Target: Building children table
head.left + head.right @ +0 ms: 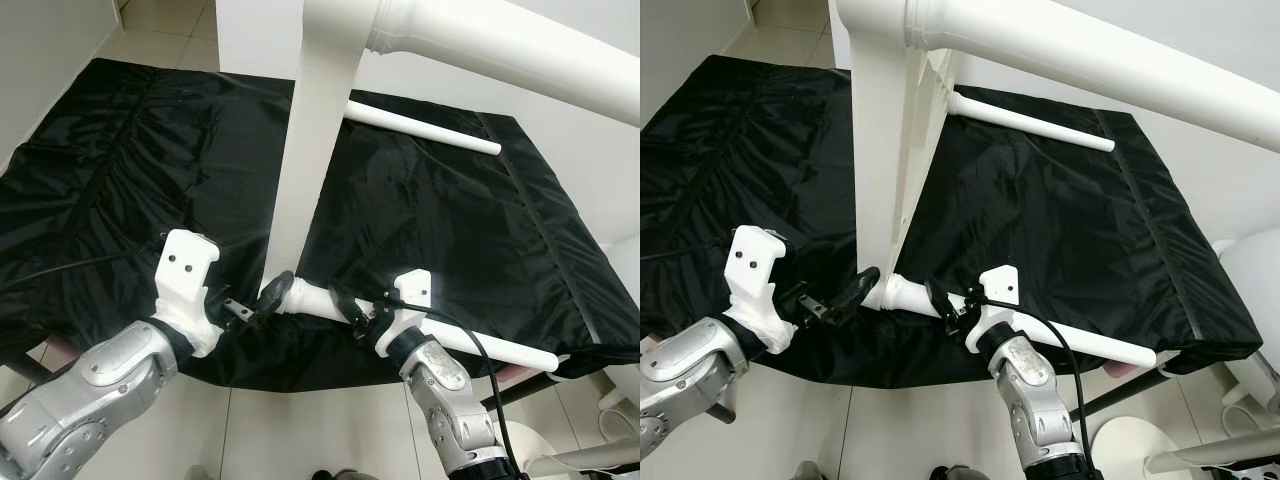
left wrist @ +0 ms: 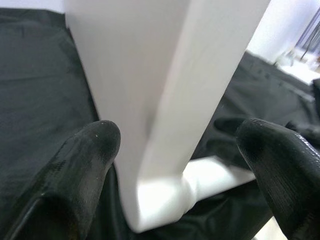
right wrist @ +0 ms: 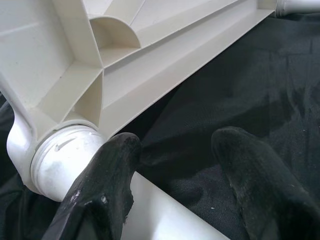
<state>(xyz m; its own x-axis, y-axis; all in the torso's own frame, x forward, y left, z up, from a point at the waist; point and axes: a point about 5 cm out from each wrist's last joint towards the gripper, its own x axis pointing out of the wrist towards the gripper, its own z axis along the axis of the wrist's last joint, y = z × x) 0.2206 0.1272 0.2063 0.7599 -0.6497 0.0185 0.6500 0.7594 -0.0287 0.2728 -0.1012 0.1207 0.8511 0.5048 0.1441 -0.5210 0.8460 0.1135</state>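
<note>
Right claw (image 1: 943, 306) above table leg (image 1: 1060, 337), fingers apart.

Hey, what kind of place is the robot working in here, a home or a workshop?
Probably a room in a home: pale tiled floor, white walls, and a raised surface under a black cloth serving as a work spot for the white plastic table parts.
</note>
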